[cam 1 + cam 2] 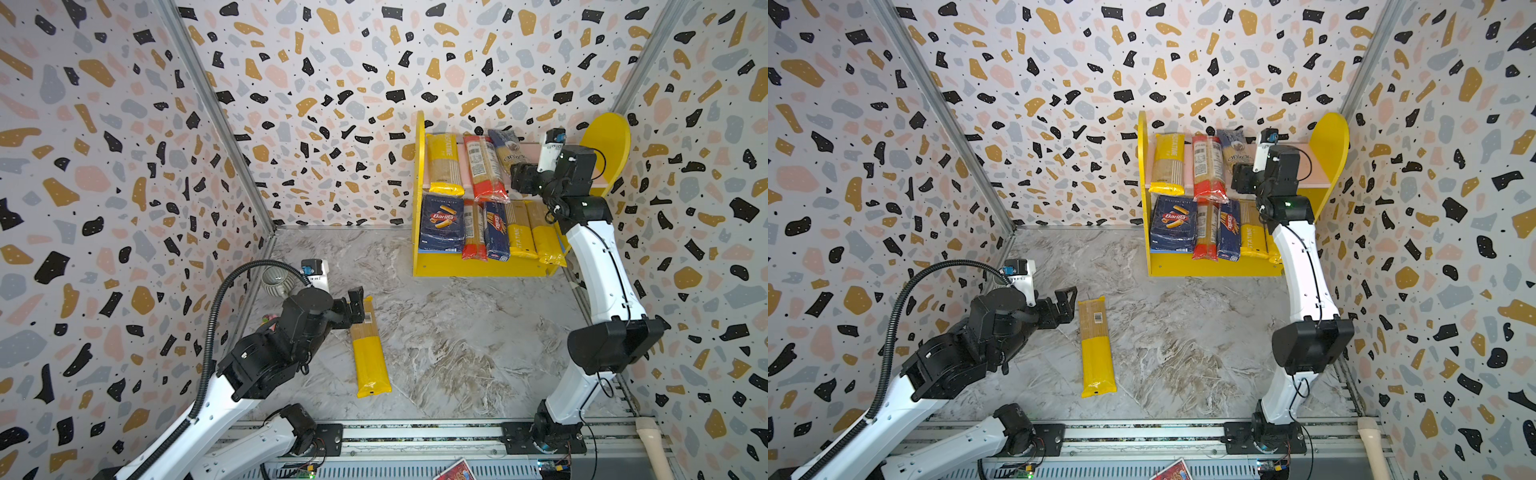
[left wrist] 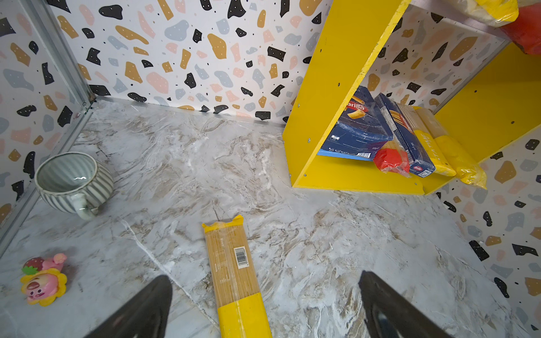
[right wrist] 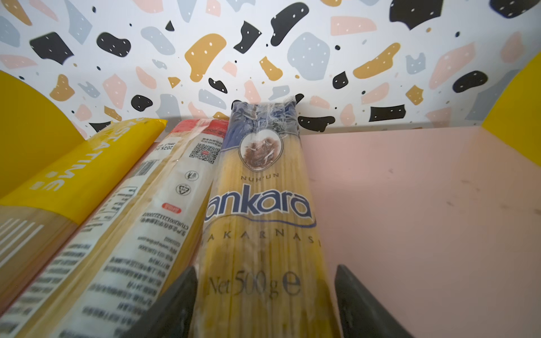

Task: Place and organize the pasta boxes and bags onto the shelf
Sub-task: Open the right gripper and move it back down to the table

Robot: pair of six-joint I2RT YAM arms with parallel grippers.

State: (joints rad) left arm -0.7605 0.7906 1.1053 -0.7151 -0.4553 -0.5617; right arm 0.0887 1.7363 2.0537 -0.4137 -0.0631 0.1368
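The shelf (image 1: pixel 478 266) stands at the back right. Its pink upper board carries a yellow-ended bag (image 1: pixel 444 164), a red one (image 1: pixel 484 168) and the dark blue "ankara" bag (image 3: pixel 263 204). My right gripper (image 3: pixel 265 267) is open around the near end of the ankara bag, with a gap on one side. On the lower board lie the wide Barilla box (image 1: pixel 441 224), the narrow Barilla box (image 1: pixel 496 232), a red bag (image 1: pixel 473 232) and two yellow bags (image 1: pixel 519 232). One yellow-ended bag (image 2: pixel 234 272) lies on the marble floor. My left gripper (image 2: pixel 263 275) hangs wide open over its far end.
A striped grey mug (image 2: pixel 73 181) and a small pink and yellow toy (image 2: pixel 44 281) sit near the left wall. Patterned walls close in on three sides. A cream handle (image 1: pixel 652 444) and a red card (image 1: pixel 455 471) lie by the front rail.
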